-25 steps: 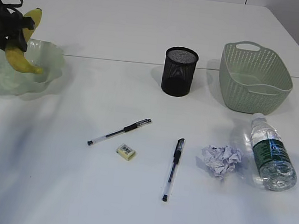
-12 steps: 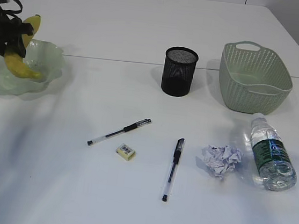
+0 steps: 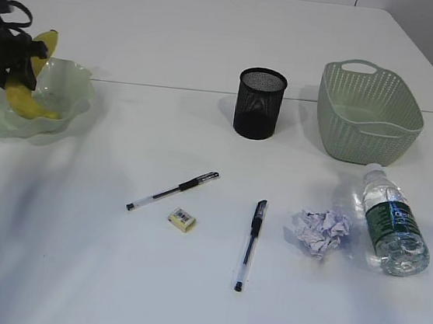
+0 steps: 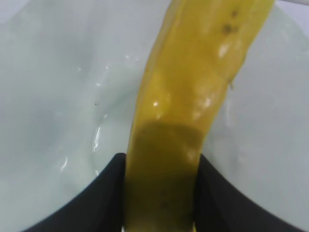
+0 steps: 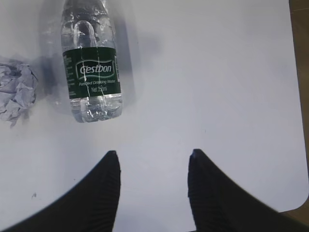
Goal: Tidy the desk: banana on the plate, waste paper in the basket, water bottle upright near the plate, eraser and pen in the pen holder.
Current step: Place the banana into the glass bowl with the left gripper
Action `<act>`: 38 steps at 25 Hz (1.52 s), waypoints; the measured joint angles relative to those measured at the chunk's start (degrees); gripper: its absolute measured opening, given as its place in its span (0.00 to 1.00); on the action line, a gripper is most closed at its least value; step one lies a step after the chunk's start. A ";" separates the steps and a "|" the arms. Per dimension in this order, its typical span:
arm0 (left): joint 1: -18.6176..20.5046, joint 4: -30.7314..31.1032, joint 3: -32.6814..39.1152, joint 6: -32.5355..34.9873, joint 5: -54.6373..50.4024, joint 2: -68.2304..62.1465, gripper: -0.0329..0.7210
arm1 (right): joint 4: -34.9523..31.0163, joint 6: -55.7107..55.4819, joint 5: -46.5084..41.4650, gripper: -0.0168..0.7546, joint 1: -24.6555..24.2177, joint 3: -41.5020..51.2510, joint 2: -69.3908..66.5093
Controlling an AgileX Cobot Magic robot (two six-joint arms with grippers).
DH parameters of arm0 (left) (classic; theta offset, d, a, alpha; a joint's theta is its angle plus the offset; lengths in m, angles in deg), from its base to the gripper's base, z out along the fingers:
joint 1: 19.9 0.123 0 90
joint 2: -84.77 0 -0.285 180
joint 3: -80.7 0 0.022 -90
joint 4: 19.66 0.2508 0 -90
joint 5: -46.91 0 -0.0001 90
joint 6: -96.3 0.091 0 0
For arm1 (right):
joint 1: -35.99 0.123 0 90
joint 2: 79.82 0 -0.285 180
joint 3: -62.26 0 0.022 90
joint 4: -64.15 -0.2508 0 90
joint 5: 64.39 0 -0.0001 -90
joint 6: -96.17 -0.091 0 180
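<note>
white desk [image 3: 214, 44] with a seam across it fills the scene, and the black mesh pen holder [image 3: 260, 103] stands near its middle as a handy landmark. far to the left of the pen holder, the left gripper [image 4: 161, 193] is clamped on the banana [image 4: 188, 96], its dark fingers [image 4: 108, 193] pressing both sides of the lower part, with the fruit's lower end down inside the ruffled green plate [image 3: 65, 86]. the banana looks soft and easily bruised, so a gentle hold around its thick middle seems wise, and the glass plate is likely fragile and slick, so it wants a soft set-down. right of the pen holder sits the grey-green basket [image 3: 368, 113]. in front of the basket the water bottle [image 5: 91, 72] lies on its side, the waste paper [image 3: 320, 230] just beside it; the bottle probably rolls, so it is best taken across its labelled body. the right gripper [image 5: 152, 169] hovers near the bottle, jaws parted and empty. two pens [image 3: 173, 191] [image 3: 251, 243] and the eraser [image 3: 182, 220] lie in front of the pen holder, small, stiff and light.
</note>
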 joint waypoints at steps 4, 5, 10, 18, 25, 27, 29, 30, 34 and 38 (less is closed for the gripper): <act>0.51 0.12 0.00 0.00 0.00 0.00 0.41 | 0.00 0.00 0.00 0.47 0.00 0.00 0.00; 0.56 0.19 0.00 0.00 0.00 0.00 0.41 | 0.00 0.00 0.00 0.47 0.00 0.00 0.00; 0.65 0.48 0.00 0.00 0.00 0.00 0.41 | 0.00 0.00 0.00 0.47 0.00 0.00 0.00; 0.65 0.75 0.00 0.00 0.00 0.00 0.41 | 0.00 0.00 0.00 0.47 0.00 0.00 0.00; 0.65 0.79 0.00 0.00 0.47 0.00 0.44 | 0.00 0.00 0.00 0.47 0.00 0.00 0.00; 0.65 0.79 0.00 0.00 0.47 0.00 0.45 | 0.00 0.00 0.00 0.47 0.00 0.00 0.00; 0.65 0.79 0.00 0.00 0.47 -0.02 0.45 | 0.00 0.00 0.00 0.47 0.00 0.00 0.00; 0.65 0.79 0.00 0.00 0.47 -0.22 0.45 | 0.00 0.00 0.00 0.47 0.00 0.00 0.00; 0.65 0.79 -0.11 0.00 0.47 -1.18 0.45 | 0.00 0.00 0.00 0.47 0.00 0.00 0.00; 0.65 0.79 -0.11 0.00 0.60 -1.21 0.45 | 0.00 0.00 0.00 0.47 0.00 0.00 0.00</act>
